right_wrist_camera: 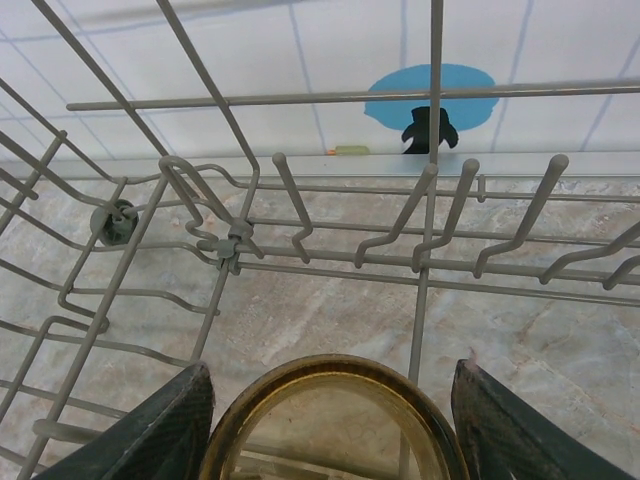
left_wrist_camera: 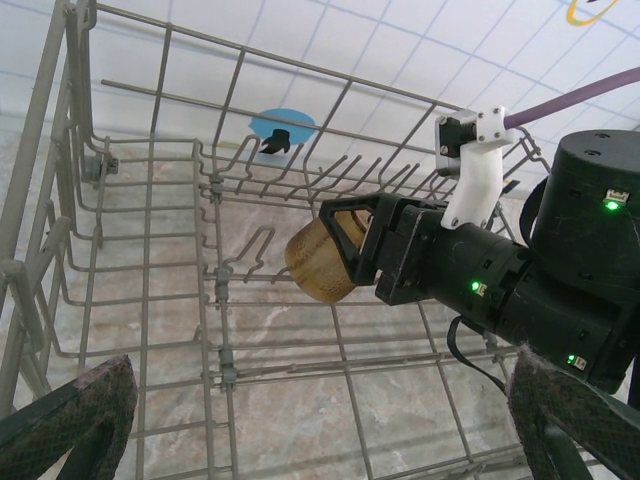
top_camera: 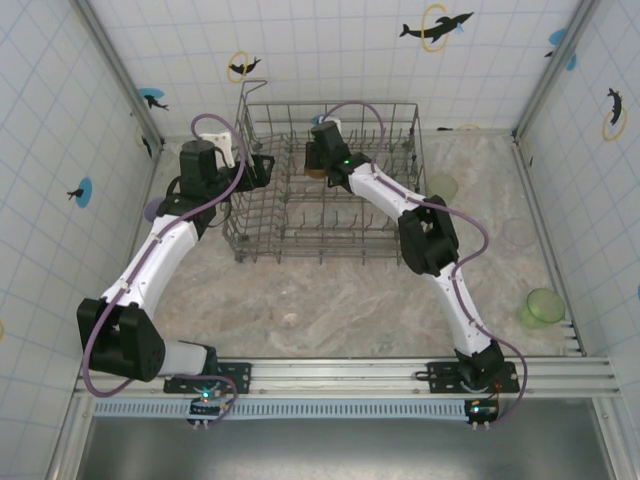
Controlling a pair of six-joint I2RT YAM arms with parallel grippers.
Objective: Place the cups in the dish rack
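The grey wire dish rack point(top_camera: 400, 118) stands at the back of the table. Inside its left half my right gripper point(top_camera: 318, 166) is shut on the amber-brown cup point(top_camera: 317, 174) and holds it on its side above the rack floor. In the left wrist view that cup point(left_wrist_camera: 318, 265) sticks out of the right gripper point(left_wrist_camera: 352, 243), above the rack point(left_wrist_camera: 150, 250) wires. From the right wrist the cup's rim point(right_wrist_camera: 330, 366) sits between the fingers of my right gripper point(right_wrist_camera: 330, 432), facing the rack's tines point(right_wrist_camera: 300, 215). My left gripper point(top_camera: 262, 170) hangs open and empty at the rack's left wall, with its fingers point(left_wrist_camera: 70, 420) spread wide.
A lavender cup point(top_camera: 152, 210) peeks out behind the left arm. A pale cup point(top_camera: 441, 187) sits just right of the rack and a clear one point(top_camera: 520, 233) stands further right. A green cup point(top_camera: 543, 307) lies near the right wall. Tiled walls enclose the table.
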